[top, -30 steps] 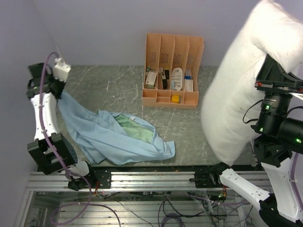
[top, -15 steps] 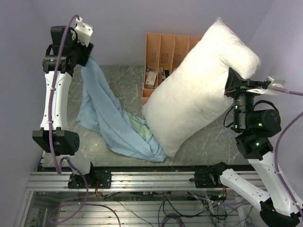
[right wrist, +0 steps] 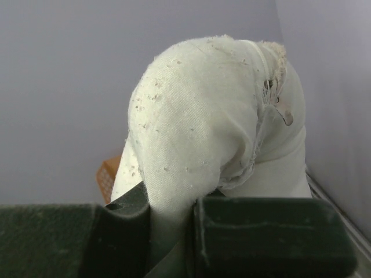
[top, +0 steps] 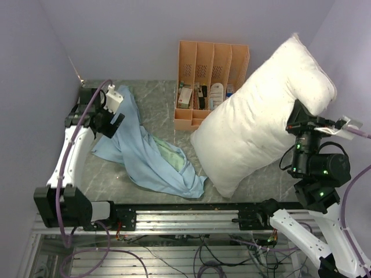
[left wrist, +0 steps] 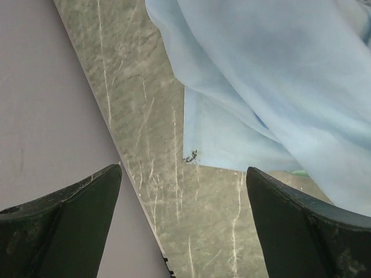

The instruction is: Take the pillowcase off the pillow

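Observation:
The pillowcase (top: pixel 145 153) lies loose and crumpled on the left half of the table, light blue side up with a strip of mint green (top: pixel 168 156) showing. My left gripper (top: pixel 110 124) hangs over its far left edge, open and empty. In the left wrist view its two dark fingers (left wrist: pixel 64 226) stand wide apart over bare table, with the pillowcase (left wrist: pixel 261 87) just beyond them. The bare off-white pillow (top: pixel 261 133) hangs tilted at the right, lower corner near the table. My right gripper (top: pixel 300 119) is shut on a pinched fold of the pillow (right wrist: pixel 203 116) near its top corner.
An orange file rack (top: pixel 211 81) with small items stands at the back centre, partly behind the pillow. The grey marbled table (top: pixel 156 101) meets the lilac wall (left wrist: pixel 46 116) close to my left gripper. A metal rail (top: pixel 185 217) runs along the near edge.
My left gripper opened, let go of the pillowcase and moved sideways above the table. The pillowcase fell into a heap. The pillow swung left and down.

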`<state>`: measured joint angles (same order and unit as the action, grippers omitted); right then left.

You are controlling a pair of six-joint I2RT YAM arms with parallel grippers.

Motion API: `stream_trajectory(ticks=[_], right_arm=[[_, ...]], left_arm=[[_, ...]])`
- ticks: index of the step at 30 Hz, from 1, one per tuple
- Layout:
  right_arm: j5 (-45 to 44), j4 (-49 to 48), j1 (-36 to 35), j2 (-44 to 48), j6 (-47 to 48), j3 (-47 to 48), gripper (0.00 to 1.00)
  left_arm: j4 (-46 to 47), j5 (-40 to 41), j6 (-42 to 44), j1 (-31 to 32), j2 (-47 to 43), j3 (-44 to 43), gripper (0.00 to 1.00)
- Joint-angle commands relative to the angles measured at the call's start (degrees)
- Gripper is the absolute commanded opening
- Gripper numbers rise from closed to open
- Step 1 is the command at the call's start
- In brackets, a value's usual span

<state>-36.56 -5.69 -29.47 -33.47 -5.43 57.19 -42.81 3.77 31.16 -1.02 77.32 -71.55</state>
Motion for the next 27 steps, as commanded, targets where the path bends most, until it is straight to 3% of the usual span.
stream_trajectory(ticks=[1,6,9,14,19,27], right_arm=[[-5.31,1.38,-0.06,3.36,-2.48,-5.63,0.0],[-11.64,4.72,-0.04,1.6,-1.51,-0.68,0.01],[-16.7,14.51,-0.06,1.16,-5.91,-0.25,0.43],[-17.25,26.12,-0.02,1.45,-15.77,-7.6,0.99],[-17.3,36.96,-0.06,2.14,-25.86,-9.16,1.0],[-19.79,49.05,-0.06,9.14,-29.84,-1.4,1.0]], left_arm=[[2.62,-3.91,0.21,-0.67,-8.25,3.17,1.0],[-0.6,-5.1,-2.95,-0.96,-9.8,0.98,1.0],[-0.46,-5.94,-3.97,-1.17,-12.05,1.7,1.0],[-0.76,-6.89,-4.71,-1.18,-14.06,3.3,1.0],[-0.67,-6.05,-5.85,-2.22,-14.48,1.73,1.0],[2.2,-10.92,-10.25,-9.58,-14.49,0.05,0.99]])
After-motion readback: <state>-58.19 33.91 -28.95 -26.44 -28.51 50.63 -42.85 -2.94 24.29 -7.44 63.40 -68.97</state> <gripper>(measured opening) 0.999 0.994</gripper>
